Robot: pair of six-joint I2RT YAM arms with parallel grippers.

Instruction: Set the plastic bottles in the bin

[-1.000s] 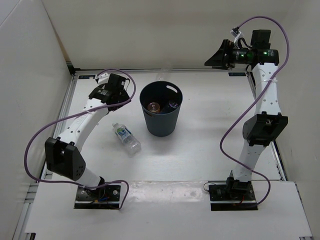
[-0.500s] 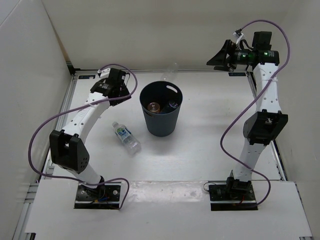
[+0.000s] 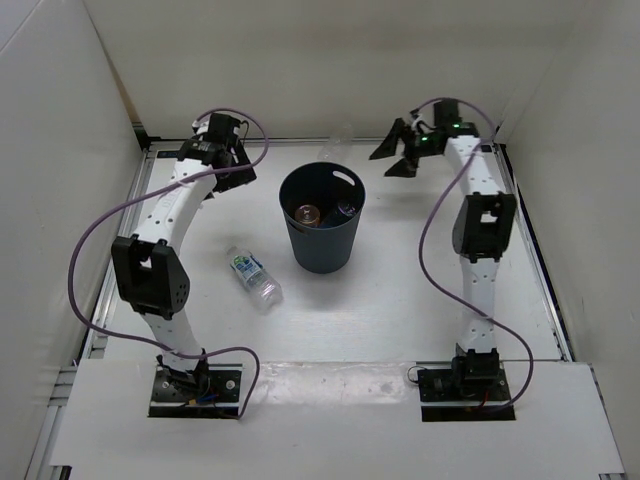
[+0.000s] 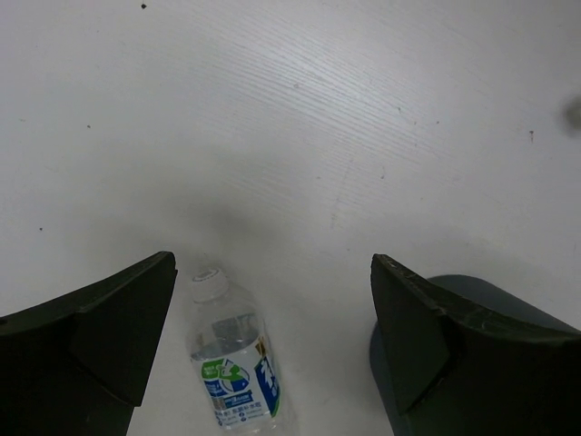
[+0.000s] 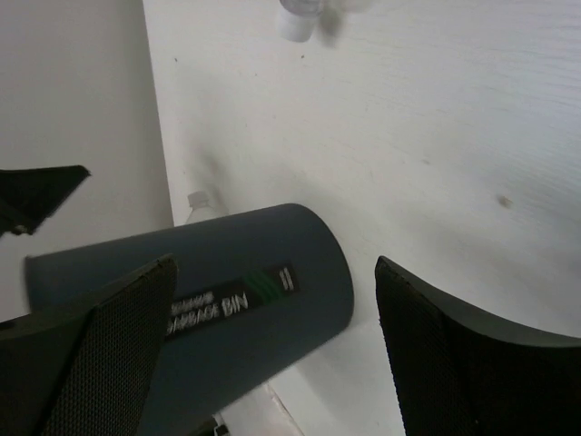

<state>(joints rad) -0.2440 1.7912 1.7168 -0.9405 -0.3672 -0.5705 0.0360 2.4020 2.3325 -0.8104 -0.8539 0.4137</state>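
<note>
The dark blue-grey bin (image 3: 320, 240) stands mid-table. The orange bottle (image 3: 307, 213) and the blue-label bottle (image 3: 345, 209) lie inside it. The white-and-green-label bottle (image 3: 252, 275) lies on its side left of the bin; it also shows in the left wrist view (image 4: 234, 363). The plain clear bottle (image 3: 336, 148) lies faint at the back wall; its blurred cap shows in the right wrist view (image 5: 300, 20). My left gripper (image 3: 230, 170) is open and empty, back left of the bin. My right gripper (image 3: 394, 158) is open and empty, back right of the bin (image 5: 227, 291).
White walls close the table at the back and both sides. A metal rail (image 3: 128, 230) runs along the left edge. Purple cables (image 3: 85, 250) loop beside both arms. The bin's edge (image 4: 472, 300) shows behind the right finger in the left wrist view.
My right arm has swung left and down from the back right corner towards the bin. My left gripper has pulled back towards the far left corner. The plain clear bottle has shifted a little back and right; the other bottles have not moved.
</note>
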